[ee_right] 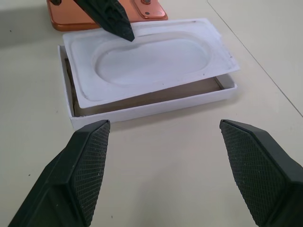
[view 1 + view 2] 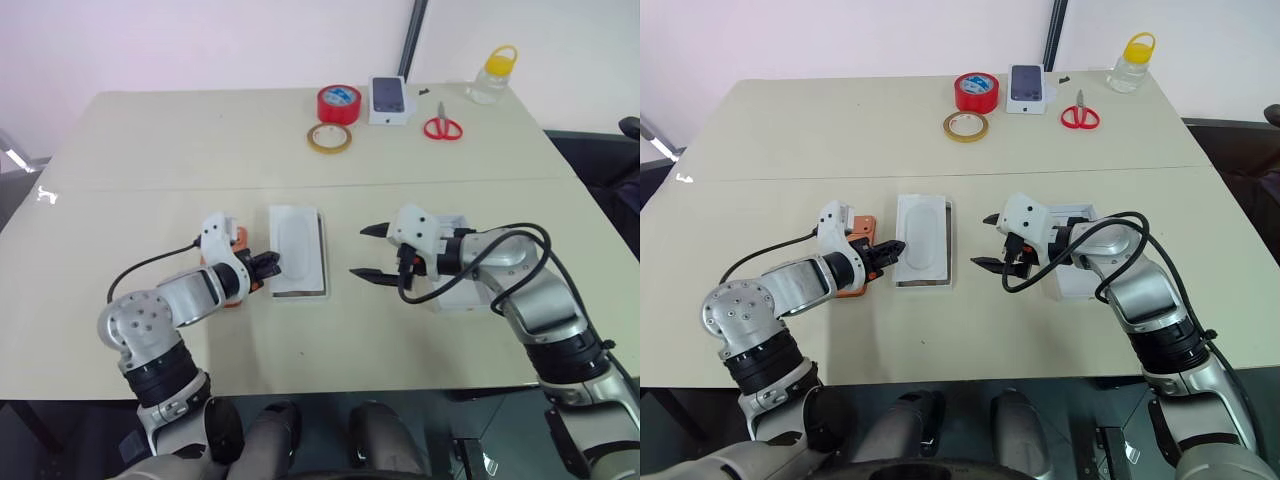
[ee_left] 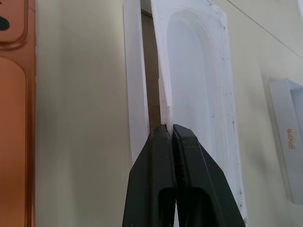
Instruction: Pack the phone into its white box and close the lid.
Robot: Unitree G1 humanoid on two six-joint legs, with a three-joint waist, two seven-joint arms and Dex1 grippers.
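Nearest the robot, the left gripper (image 2: pixel 272 264) pinches the edge of the flat insert (image 1: pixel 151 59) lying askew in the white box (image 2: pixel 923 281), the phone (image 1: pixel 66 19) just beside. Opposite, the right gripper (image 2: pixel 368 251) hangs spread wide, holding nothing, the lid (image 2: pixel 1078 280) beneath its arm.

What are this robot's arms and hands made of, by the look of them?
Both arms are silver-grey metal with black joint rings and white wrist housings. Loose black cables loop along each forearm. The left gripper and right gripper each end in two black pointed fingers with cross-hatched pads.
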